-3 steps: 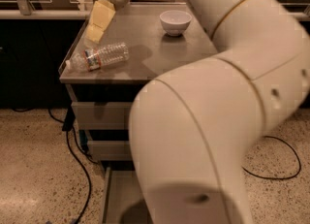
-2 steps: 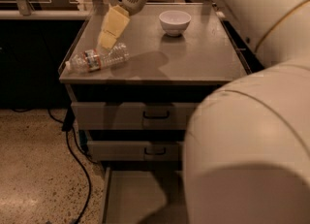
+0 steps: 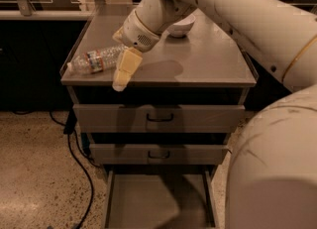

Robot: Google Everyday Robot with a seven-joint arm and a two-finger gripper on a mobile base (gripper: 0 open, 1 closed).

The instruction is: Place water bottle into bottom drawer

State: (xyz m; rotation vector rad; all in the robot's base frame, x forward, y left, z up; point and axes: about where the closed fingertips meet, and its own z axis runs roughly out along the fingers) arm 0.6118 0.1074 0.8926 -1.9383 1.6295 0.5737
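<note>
Lying on its side on the cabinet top [image 3: 198, 69], upper left of the frame, the water bottle [image 3: 96, 59] is seen with its cap at the left and its long axis running left to right. Its right end is straddled by the gripper [image 3: 120, 60], whose fingers are spread, not yet pinched. The bottom drawer [image 3: 158, 203] is found pulled out at lower centre.

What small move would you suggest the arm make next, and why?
Probably ease the gripper onto the water bottle: it lies on its side on the cabinet top beside the gripper, not lifted, and the bottom drawer already stands open.
</note>
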